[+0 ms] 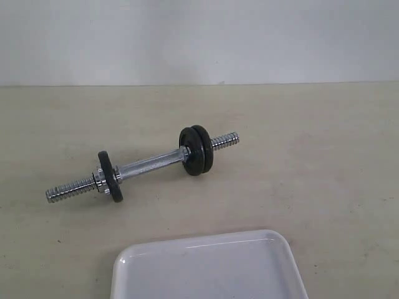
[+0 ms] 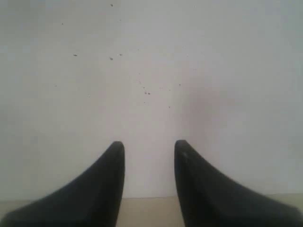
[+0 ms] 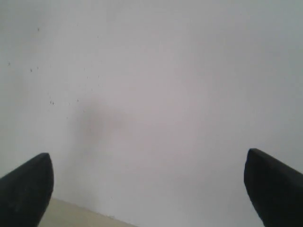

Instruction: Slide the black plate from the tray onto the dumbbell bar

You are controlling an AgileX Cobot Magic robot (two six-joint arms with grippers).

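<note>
Before me the chrome bar (image 1: 149,166) lies slantwise, both threaded ends bare, with one black plate (image 1: 110,176) upright on it near its left end and two more plates (image 1: 196,151) pressed together near its right end, while the glossy white tray (image 1: 206,269) sits apart, partly out of frame.

Soft, even light fills the exterior view. The bench (image 1: 324,187) is flatly lit, and the dumbbell bar (image 1: 149,167) casts only a faint shadow beneath itself, its chrome flecked with highlights. Thin glare streaks cross the glossy tray (image 1: 206,274). Both wrist views are hazy; the wall (image 3: 189,71) shows what may be a dim shadow patch. The left gripper (image 2: 149,146) and right gripper (image 3: 149,163) appear as blurred dark shapes.
</note>
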